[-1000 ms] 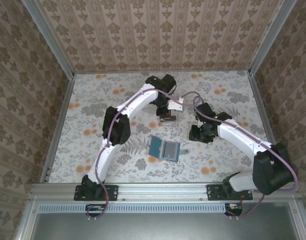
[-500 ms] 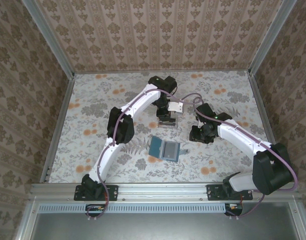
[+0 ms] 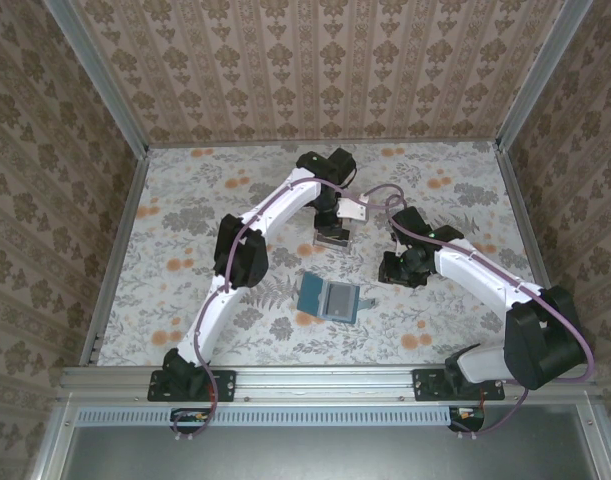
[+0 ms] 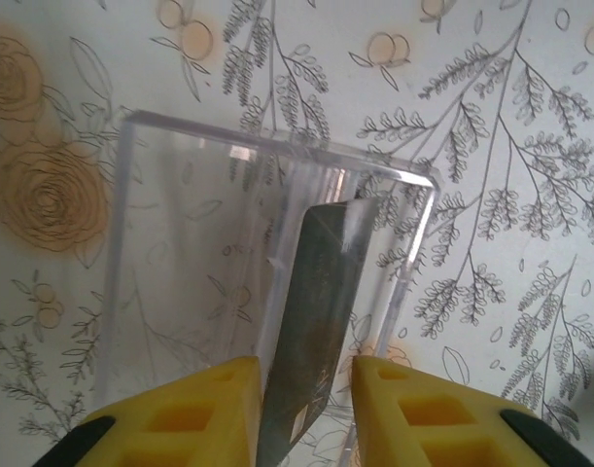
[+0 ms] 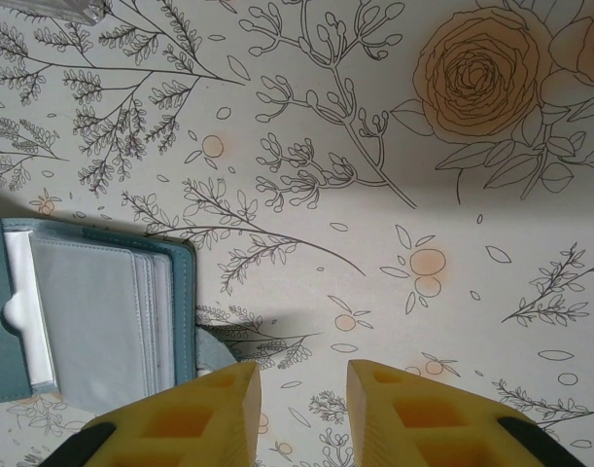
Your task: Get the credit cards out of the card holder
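The teal card holder (image 3: 328, 298) lies open on the table, its blue-grey inside facing up, and it sits at the left of the right wrist view (image 5: 92, 311). A dark grey credit card (image 4: 321, 292) leans on edge inside the transparent tray (image 4: 277, 141). My left gripper (image 4: 306, 389) is open around that card, with a gap on the right finger's side. My right gripper (image 5: 303, 389) hangs open and empty over bare table just right of the holder's strap tab (image 5: 211, 352). The pale pink-lilac card is out of view.
The clear tray (image 3: 333, 240) stands behind the holder, under the left gripper (image 3: 332, 228). The right gripper (image 3: 400, 268) is to the holder's right. Patterned walls enclose the floral table (image 3: 185, 260); open surface lies left and front.
The left arm's elbow has swung slightly right and its gripper has settled a little lower over the tray. The right arm and the card holder have not moved.
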